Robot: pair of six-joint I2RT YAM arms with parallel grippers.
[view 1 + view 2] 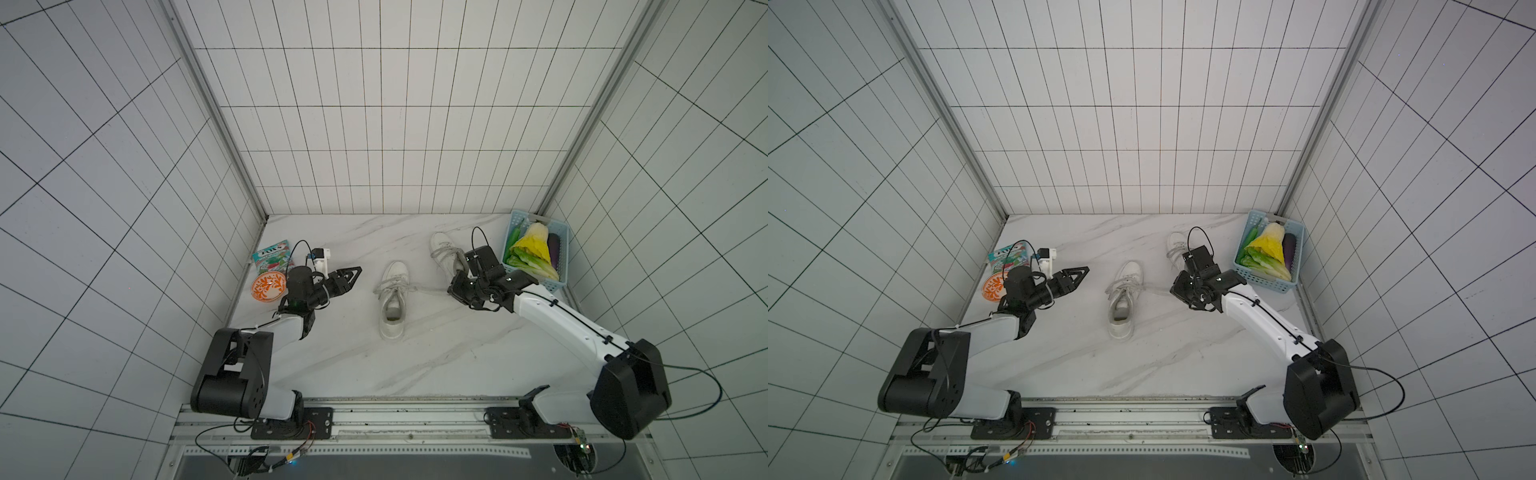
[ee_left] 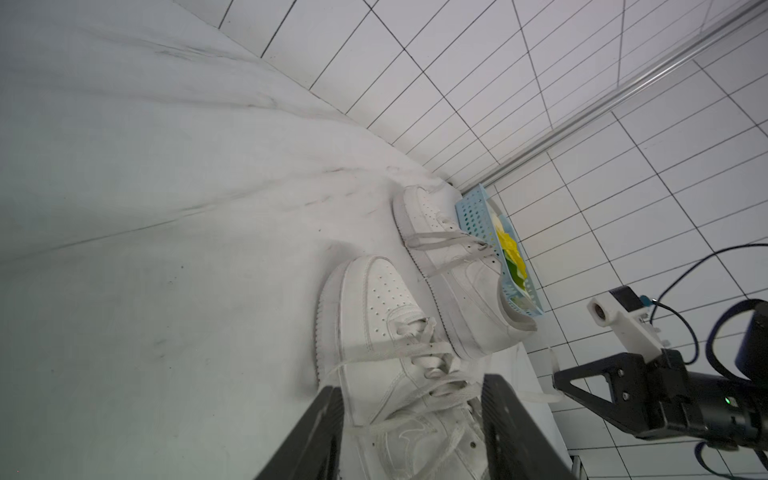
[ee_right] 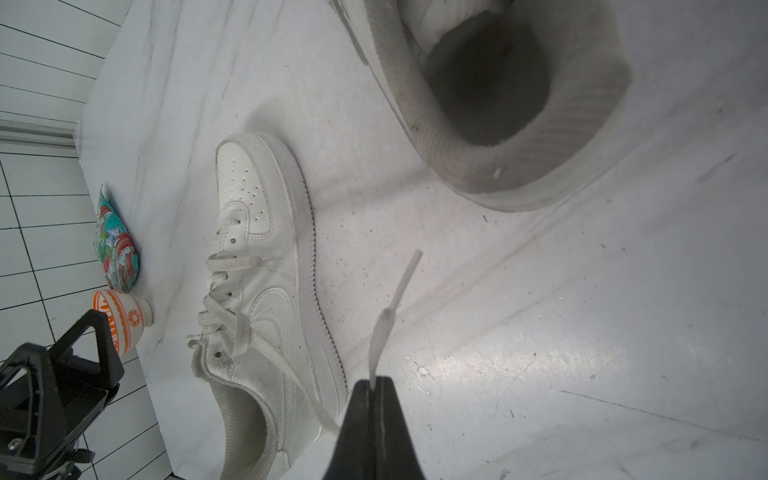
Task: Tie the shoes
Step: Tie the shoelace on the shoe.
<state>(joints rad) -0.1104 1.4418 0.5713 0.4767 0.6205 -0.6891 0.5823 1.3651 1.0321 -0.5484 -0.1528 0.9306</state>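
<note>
Walled in white tile, the marble desk point(image 1: 332, 365) is shown in both top views bearing one shoe point(image 1: 392, 301) mid-desk, its mate point(image 1: 441, 248) near the basket point(image 1: 540, 282), and a lace point(image 1: 428, 289) drawn from the former to the right jaws. From the left wrist, the left jaws are seen parted and empty, clear of the limp lacing point(image 2: 419, 357). From the right wrist, the lace is seen pinched between closed jaws near its stiff tip point(image 3: 410, 268); it is judged light, soft and slippery, best held there.
</note>
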